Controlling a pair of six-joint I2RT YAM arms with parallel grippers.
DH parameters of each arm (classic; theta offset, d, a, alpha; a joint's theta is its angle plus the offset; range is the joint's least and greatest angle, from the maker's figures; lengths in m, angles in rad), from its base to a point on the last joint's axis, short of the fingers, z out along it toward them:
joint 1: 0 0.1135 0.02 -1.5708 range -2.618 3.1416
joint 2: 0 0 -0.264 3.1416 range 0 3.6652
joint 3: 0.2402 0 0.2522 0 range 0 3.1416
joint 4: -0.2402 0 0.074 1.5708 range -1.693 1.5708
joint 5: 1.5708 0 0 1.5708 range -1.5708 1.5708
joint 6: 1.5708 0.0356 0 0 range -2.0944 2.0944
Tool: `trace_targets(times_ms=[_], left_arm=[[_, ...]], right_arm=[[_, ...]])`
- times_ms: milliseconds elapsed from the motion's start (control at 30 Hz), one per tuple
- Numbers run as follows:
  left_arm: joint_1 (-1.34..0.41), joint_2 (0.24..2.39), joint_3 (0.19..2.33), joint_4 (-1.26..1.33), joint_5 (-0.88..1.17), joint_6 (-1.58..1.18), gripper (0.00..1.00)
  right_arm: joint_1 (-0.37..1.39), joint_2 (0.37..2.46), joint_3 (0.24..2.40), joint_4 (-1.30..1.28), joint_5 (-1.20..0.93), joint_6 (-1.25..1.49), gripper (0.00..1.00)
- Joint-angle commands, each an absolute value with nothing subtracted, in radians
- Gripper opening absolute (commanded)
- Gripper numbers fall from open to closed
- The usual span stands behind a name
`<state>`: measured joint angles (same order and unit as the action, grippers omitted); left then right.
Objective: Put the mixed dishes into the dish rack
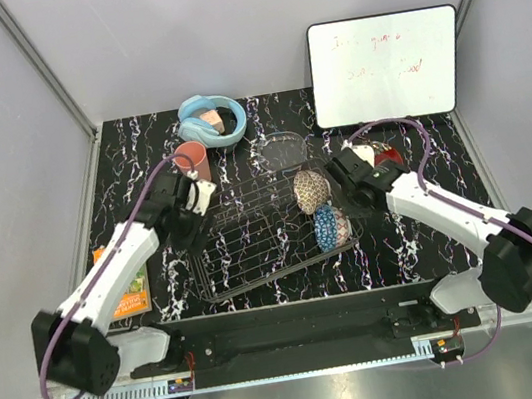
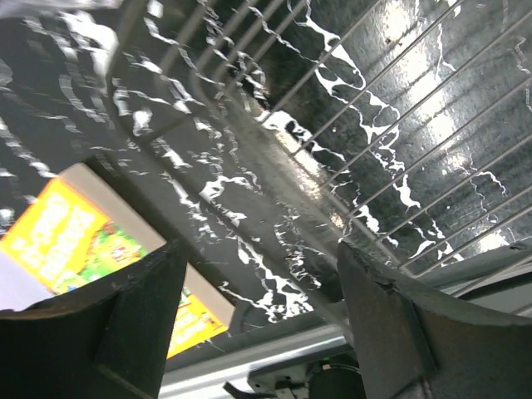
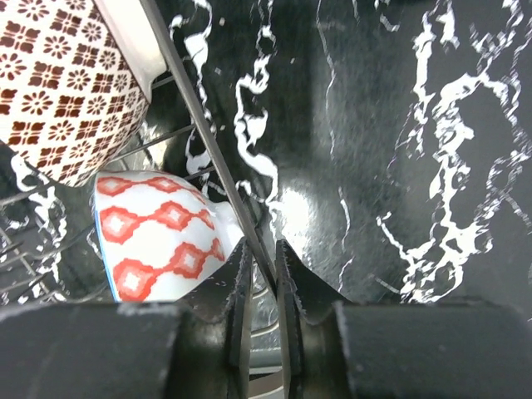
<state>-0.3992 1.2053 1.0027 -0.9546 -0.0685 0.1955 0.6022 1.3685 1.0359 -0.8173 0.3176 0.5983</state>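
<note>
The chrome dish rack [image 1: 252, 237] stands mid-table. The small beige patterned bowl [image 1: 311, 190] and the blue patterned bowl [image 1: 330, 227] stand on edge at its right end. My right gripper [image 1: 347, 185] is beside them, its fingers closed on the rack's rim wire [image 3: 218, 158]. The right wrist view shows the beige bowl [image 3: 58, 83] and a red-diamond bowl face [image 3: 158, 233]. My left gripper [image 1: 193, 199] is open at the rack's far left corner. A blurred rack wire shows between its fingers. The salmon-pink cup [image 1: 190, 157] and clear glass bowl [image 1: 283, 149] stand behind the rack, the red lacquer dish to its right.
Light blue headphones [image 1: 211, 119] lie at the back. A whiteboard [image 1: 385, 66] leans at the back right. An orange book [image 1: 122, 283] lies left of the rack and shows in the left wrist view [image 2: 75, 241]. Grey walls close in both sides.
</note>
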Motion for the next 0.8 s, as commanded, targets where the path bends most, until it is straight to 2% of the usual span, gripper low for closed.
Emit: trace_targets(times_ms=[0,333,533,600,667,700,733,767], left_arm=[[-0.397,1.308,1.072,-0.902,-0.018,0.149,0.75],[-0.396,1.442,1.210,-0.867,0.023,0.146,0.74],[-0.397,1.418,1.218,-0.868,0.052,0.143,0.73],[-0.396,1.404,1.200,-0.868,0.055,0.147,0.73],[-0.396,1.382,1.183,-0.870,0.060,0.149,0.73],[-0.396,1.376,1.178,-0.868,0.061,0.152,0.73],[-0.396,1.362,1.171,-0.873,0.067,0.152,0.73],[-0.396,1.355,1.167,-0.873,0.072,0.149,0.73]], right_arm=[[0.633,1.339,0.974,-0.888,0.219,0.689,0.00],[0.729,1.310,0.887,-0.891,0.227,0.788,0.00],[0.762,1.298,0.876,-0.908,0.238,0.818,0.01],[0.762,1.284,0.888,-0.922,0.268,0.819,0.11],[0.762,1.279,0.913,-0.937,0.311,0.808,0.27],[0.762,1.279,0.955,-0.969,0.330,0.807,0.36],[0.762,1.284,0.978,-0.985,0.360,0.805,0.50],[0.762,1.287,1.000,-0.997,0.370,0.801,0.57]])
